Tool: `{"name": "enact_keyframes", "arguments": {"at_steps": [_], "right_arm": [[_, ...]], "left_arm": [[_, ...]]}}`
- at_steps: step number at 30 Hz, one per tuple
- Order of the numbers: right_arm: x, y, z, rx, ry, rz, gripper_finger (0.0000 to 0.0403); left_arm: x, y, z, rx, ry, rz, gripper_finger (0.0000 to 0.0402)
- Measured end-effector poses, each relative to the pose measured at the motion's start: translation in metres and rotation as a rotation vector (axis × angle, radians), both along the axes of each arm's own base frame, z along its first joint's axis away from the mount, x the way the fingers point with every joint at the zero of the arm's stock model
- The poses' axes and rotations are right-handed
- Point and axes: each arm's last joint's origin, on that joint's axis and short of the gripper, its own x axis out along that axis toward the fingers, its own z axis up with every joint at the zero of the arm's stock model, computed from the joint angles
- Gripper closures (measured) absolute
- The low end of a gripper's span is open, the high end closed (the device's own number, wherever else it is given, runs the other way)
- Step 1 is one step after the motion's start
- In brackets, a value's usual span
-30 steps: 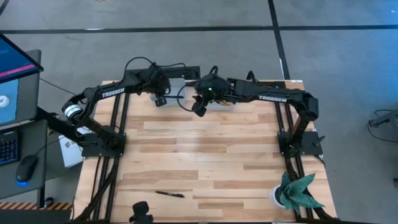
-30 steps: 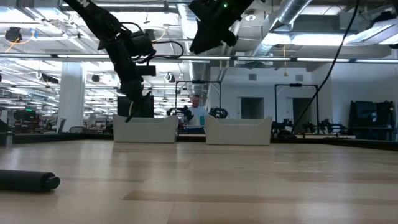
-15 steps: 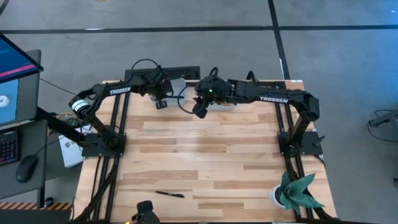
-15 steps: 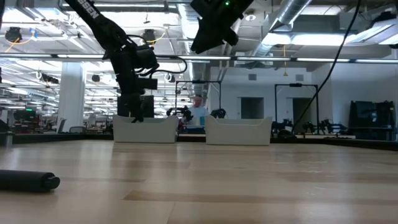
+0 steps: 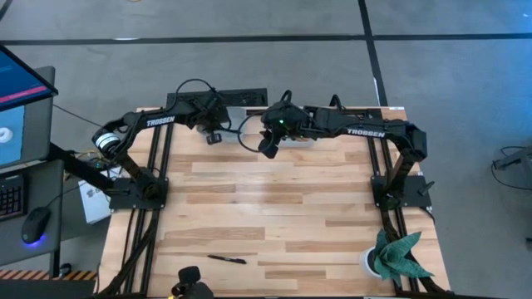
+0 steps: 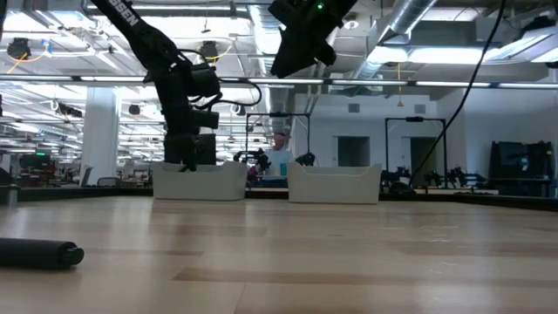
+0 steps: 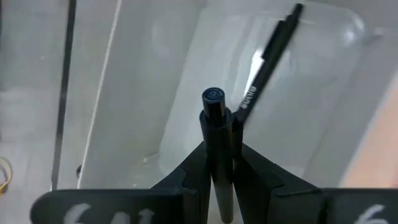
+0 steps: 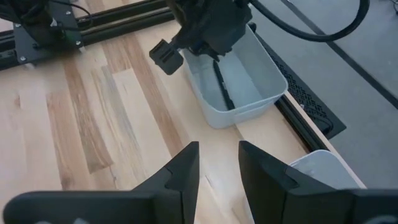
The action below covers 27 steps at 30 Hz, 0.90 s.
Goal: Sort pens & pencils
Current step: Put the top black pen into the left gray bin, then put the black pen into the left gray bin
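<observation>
Left gripper (image 7: pixel 219 171) is pinching a black pen (image 7: pixel 216 124) between its fingers, pen end-on to the wrist cam, so its long axis runs roughly straight out of the fingers and down into the white bin (image 7: pixel 323 118) beneath. In the high view that gripper (image 5: pixel 213 134) sits at the upper centre-left of the frame, at the table's far edge over the left bin. A second pen (image 7: pixel 267 59) already lies on that bin's floor, slanting diagonally toward the upper right of the left wrist frame, its near end just beside the held pen; whether they touch I can't tell from this angle. Low view shows the left gripper (image 6: pixel 185 157) dipped right at the rim of the left bin (image 6: pixel 199 181), so the drop looks close, probably just a release with the pen nearly vertical. Right gripper (image 8: pixel 217 163) hangs above the table near upper centre of the high view, fingers spread, holding nothing, looking at the same bin (image 8: pixel 233 81). Last loose pen (image 5: pixel 226 259) lies well apart at lower centre-left of the high view, long axis nearly left-right; neither arm is clearly closer.
</observation>
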Motion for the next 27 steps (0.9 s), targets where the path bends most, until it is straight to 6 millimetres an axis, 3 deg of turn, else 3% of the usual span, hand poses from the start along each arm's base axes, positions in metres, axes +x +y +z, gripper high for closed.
{"name": "enact_keyframes", "arguments": {"at_steps": [14, 27], "right_arm": [[0.0001, 0.0000, -0.0001, -0.001, 0.001, 0.001, 0.0270], [0.0002, 0.0000, -0.0003, -0.006, 0.004, 0.006, 0.0270]], "left_arm": [[-0.0003, 0.0002, 0.0000, 0.011, 0.016, -0.009, 0.0353], [-0.0003, 0.0002, 0.0002, 0.008, 0.006, 0.006, 0.0312]]}}
